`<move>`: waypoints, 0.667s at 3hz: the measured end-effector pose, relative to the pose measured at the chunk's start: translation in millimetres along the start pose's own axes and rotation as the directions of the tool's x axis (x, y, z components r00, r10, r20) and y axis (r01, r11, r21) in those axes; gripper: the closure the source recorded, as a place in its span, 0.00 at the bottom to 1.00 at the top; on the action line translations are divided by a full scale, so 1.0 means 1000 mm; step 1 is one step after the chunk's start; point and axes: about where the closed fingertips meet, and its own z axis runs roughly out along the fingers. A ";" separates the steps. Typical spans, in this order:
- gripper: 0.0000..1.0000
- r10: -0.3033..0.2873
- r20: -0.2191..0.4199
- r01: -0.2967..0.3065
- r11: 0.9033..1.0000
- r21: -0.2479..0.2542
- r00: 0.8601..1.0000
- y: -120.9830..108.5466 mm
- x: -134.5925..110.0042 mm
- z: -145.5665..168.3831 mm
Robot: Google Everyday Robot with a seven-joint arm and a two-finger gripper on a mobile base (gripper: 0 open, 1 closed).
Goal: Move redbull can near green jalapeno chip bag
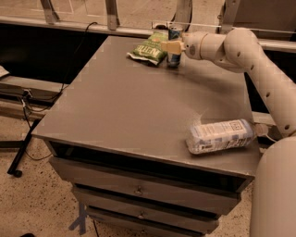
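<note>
The redbull can (175, 36) is a slim blue-and-silver can. It stands upright at the far edge of the grey table (138, 106), right beside the green jalapeno chip bag (149, 48), which lies flat to its left. My gripper (173, 46) reaches in from the right at the end of the white arm (240, 51) and is opening around the can at mid height. The can's base is at the table top.
A clear plastic bottle with a white label (221, 136) lies on its side near the table's front right corner. A railing with metal posts (111, 14) runs behind the table. Drawers (138, 190) sit below the top.
</note>
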 end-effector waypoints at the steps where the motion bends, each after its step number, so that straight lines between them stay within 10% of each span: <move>1: 0.38 0.031 -0.002 -0.031 1.000 -0.005 1.000 -0.001 0.007 0.007; 2: 0.14 0.052 -0.004 -0.052 0.999 -0.011 0.999 0.000 0.013 0.011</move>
